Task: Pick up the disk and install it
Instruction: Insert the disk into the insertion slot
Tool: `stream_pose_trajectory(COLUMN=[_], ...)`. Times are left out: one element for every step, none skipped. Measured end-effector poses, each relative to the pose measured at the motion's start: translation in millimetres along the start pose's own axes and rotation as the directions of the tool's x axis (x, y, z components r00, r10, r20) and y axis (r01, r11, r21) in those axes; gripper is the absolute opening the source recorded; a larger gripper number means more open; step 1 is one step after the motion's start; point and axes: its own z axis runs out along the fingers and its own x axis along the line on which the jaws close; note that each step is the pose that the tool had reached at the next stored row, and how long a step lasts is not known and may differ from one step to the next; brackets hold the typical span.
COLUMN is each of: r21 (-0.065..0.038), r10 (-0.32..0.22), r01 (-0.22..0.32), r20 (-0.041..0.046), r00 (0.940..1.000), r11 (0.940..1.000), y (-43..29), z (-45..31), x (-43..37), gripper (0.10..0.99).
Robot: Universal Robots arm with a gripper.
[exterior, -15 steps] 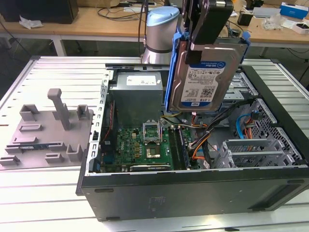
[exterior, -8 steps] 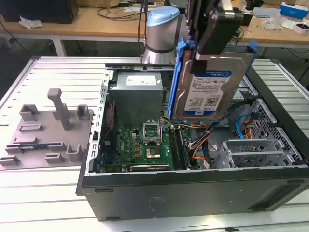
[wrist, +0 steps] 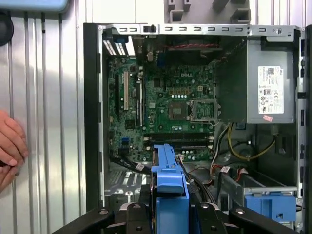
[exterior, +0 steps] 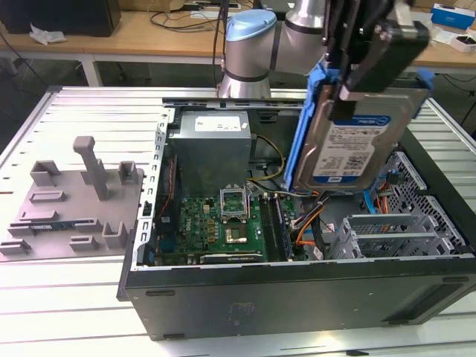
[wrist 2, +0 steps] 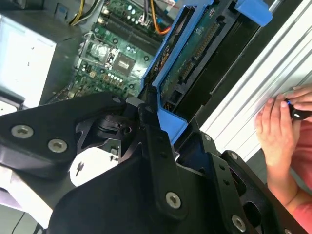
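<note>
The pincer point(exterior: 355, 88) is closed on the disk point(exterior: 357, 141), gripping its blue bracket at the upper end. The disk hangs steeply tilted, label toward the exterior camera, over the exterior view's right part of the open computer case point(exterior: 297, 286). The case lies on its side on the slatted metal table point(exterior: 89, 100). It contains a green circuit board point(exterior: 223, 223), a grey power supply point(exterior: 212, 145) with a white sticker, loose cables point(exterior: 309, 223), and a metal drive cage point(exterior: 387, 230) below the disk. A grey moulded fixture point(exterior: 67, 201) sits on the table beside the case. In the second wrist view, a person's hand point(wrist 2: 278, 131) rests on the table just outside the case wall.
</note>
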Motion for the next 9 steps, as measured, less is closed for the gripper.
stream_pose_trajectory(r21=[0.000, 0.000, 0.000, 0.000, 0.000, 0.000, 0.000, 0.000, 0.000], r10=[0.000, 0.000, 0.000, 0.000, 0.000, 0.000, 0.000, 0.000, 0.000], r01=[0.000, 0.000, 0.000, 0.000, 0.000, 0.000, 0.000, 0.000, 0.000], r20=[0.0001, -0.0001, 0.0000, 0.0000, -0.0002, -0.0002, -0.0004, -0.0005, -0.0005], r00=[1.0000, 1.0000, 1.0000, 1.0000, 1.0000, 1.0000, 1.0000, 1.0000, 1.0000], r11=[1.0000, 1.0000, 1.0000, 1.0000, 1.0000, 1.0000, 1.0000, 1.0000, 1.0000], y=[-2.4, -8.3, -12.7, -15.7, -19.0, -24.4, -29.3, -32.5, -37.7], z=[0.2, 0.4, 0.6, 0.6, 0.7, 0.8, 1.0, 1.1, 1.5], x=[1.6, 5.3, 7.6, 9.0, 10.3, 12.4, 13.8, 14.6, 15.7], gripper=[0.369, 0.369, 0.369, 0.369, 0.369, 0.369, 0.369, 0.369, 0.369])
